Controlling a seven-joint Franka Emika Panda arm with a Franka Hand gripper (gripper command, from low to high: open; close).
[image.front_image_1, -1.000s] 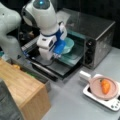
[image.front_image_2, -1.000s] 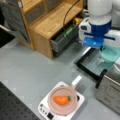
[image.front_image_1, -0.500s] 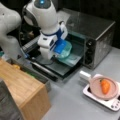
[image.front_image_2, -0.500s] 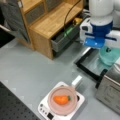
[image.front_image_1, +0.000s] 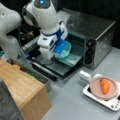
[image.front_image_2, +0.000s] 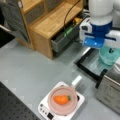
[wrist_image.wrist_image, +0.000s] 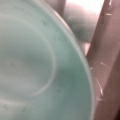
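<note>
Now the claw (image.front_image_1: 59, 48) sits over the open door (image.front_image_1: 58, 66) of the toaster oven (image.front_image_1: 96, 37), against a pale green bowl (image.front_image_1: 63, 50); it is open and does not grip the bowl. Over the last second it has barely shifted. On the bench (image.front_image_2: 32, 72), near right, a carrot (image.front_image_2: 61, 99) lies on a pink plate (image.front_image_2: 72, 105).

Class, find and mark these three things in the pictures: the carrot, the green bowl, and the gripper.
carrot (image.front_image_2: 61, 99): a front view, middle of its orange body.
green bowl (wrist_image.wrist_image: 37, 65): wrist view, its inner surface.
gripper (image.front_image_1: 60, 47): a front view, its blue end at the bowl.
</note>
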